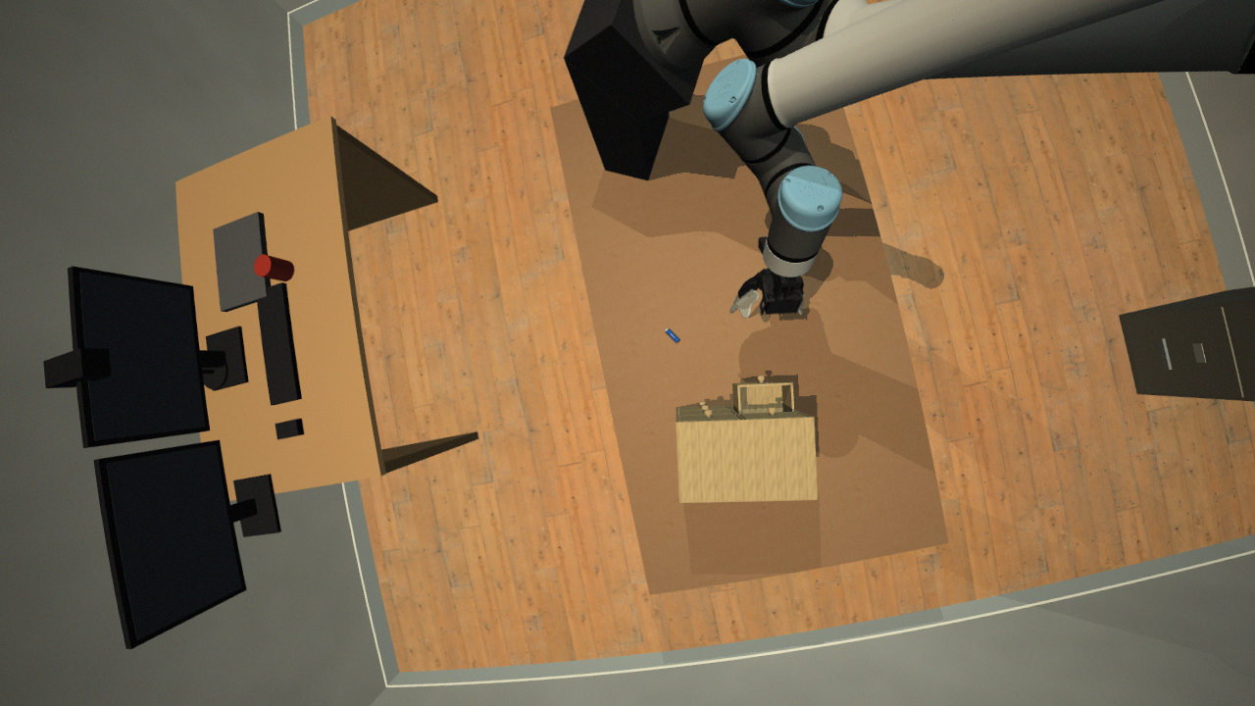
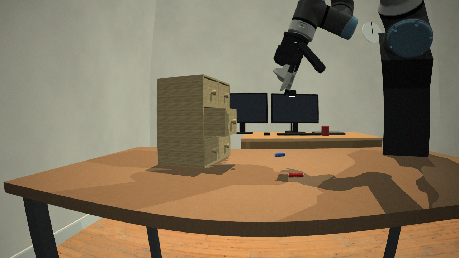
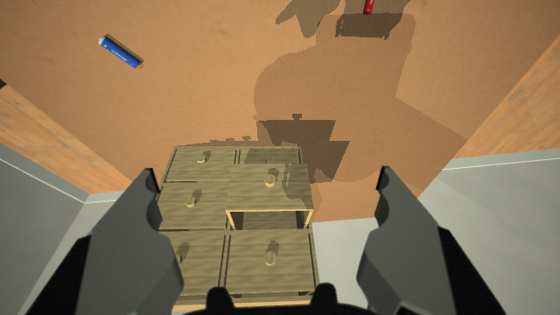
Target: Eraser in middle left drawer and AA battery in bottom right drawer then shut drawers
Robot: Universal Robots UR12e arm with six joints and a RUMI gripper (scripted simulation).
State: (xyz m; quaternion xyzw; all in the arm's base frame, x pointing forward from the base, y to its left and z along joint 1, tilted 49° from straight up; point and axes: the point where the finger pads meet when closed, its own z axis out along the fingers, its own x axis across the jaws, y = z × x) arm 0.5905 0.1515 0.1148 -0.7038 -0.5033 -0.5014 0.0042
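The pincer (image 1: 770, 311) (image 2: 284, 90) (image 3: 270, 168) stands wide open, with nothing between its fingers, tilted in the air well above the table (image 1: 614, 438) (image 2: 160, 199) (image 3: 197, 96). Lower down, a red cylinder (image 2: 296, 175) (image 3: 368, 6) lies on its side on the tabletop, apart from the fingers; the wrist view catches only its end. A blue cylinder (image 1: 672, 335) (image 2: 279, 154) (image 3: 119, 52) also lies on its side, below the pincer and off to one side. Both look like batteries — I can't tell which is the AA.

Farther out, the chest (image 1: 745, 461) (image 2: 180, 122) (image 3: 201, 258) stands upright, well apart from the pincer. Its middle-row left drawer (image 1: 764, 384) (image 2: 214, 122) (image 3: 269, 188) is pulled out towards the arm, lower than the fingertips. I can't make out the eraser, and part of that drawer's inside is hidden. The bottom-row right drawer (image 2: 225, 150) (image 3: 185, 171) looks shut — both cylinders lie outside it, on the table.
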